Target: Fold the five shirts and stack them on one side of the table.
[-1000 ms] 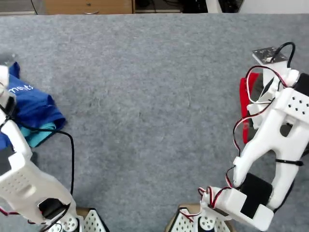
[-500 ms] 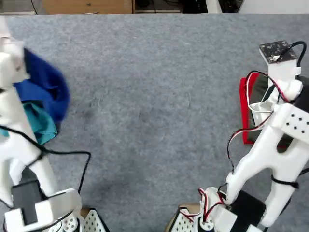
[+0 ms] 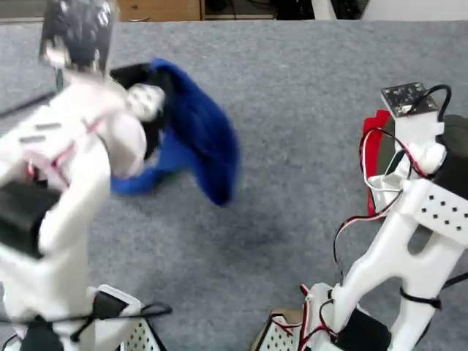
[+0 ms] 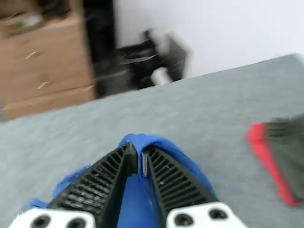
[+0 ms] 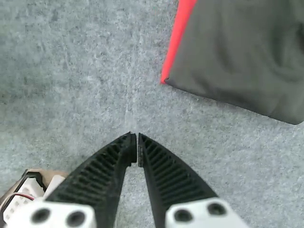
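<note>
Clearly the weak spot is the grip. The left claw [image 4: 137,154] is closed narrow on a single raised fold of the blue shirt [image 4: 179,160], and the rest of the garment hangs below and behind its tips in a loose bunch above the desk [image 3: 307,80]. With so little cloth between the jaws, a quick swing or a snag could probably pull the fold free, and the shirt would drop in a heap. Even with a sound grip, it looks likely to land crumpled rather than flat, so it would need spreading before any fold. The trailing cloth hangs close to the arm's own body, where it might catch.

The right claw [image 5: 137,137] is closed on nothing, tips together over bare desk. A dark grey shirt [image 5: 237,52] lies just ahead of its tips and off to one side. A red shirt [image 5: 178,33] shows as a strip along its edge, apparently underneath. A shirt carried low across that area could scuff this pile out of square.

The blue shirt is soft and limp, with rounded drapes. The folded pair is flat and straight-edged. The desk cover is grey, flecked and felt-like, with a nap that would likely drag on cloth. The claw fingers are black ribbed plastic on white bodies.
</note>
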Robot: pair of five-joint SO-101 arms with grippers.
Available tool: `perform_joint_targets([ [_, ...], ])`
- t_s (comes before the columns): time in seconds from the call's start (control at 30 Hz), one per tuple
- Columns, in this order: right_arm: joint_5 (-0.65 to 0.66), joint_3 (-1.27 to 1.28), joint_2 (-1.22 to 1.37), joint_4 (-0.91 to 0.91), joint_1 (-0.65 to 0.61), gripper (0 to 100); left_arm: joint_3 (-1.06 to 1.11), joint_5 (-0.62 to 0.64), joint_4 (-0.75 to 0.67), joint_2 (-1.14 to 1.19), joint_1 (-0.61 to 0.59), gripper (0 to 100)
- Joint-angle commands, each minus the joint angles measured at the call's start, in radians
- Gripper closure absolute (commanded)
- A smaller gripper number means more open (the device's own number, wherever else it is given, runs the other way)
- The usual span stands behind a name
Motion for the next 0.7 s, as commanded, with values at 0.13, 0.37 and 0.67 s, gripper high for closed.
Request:
perform_joint_targets([
  [0.13, -0.008, -0.001, -0.027, 0.014, -0.013, 96.4, 0.069, -0.124, 0.178, -0.105, -0.075, 98],
  [0.37, -0.008, 0.002, -0.022, 0.012, -0.015, 96.4, 0.384, -0.233, 0.0, -0.111, -0.628, 98],
  [0.67, 0.032, 0.004, -0.022, 0.006, -0.14, 96.4, 0.898, -0.37, -0.743, 0.079, -1.046, 98],
])
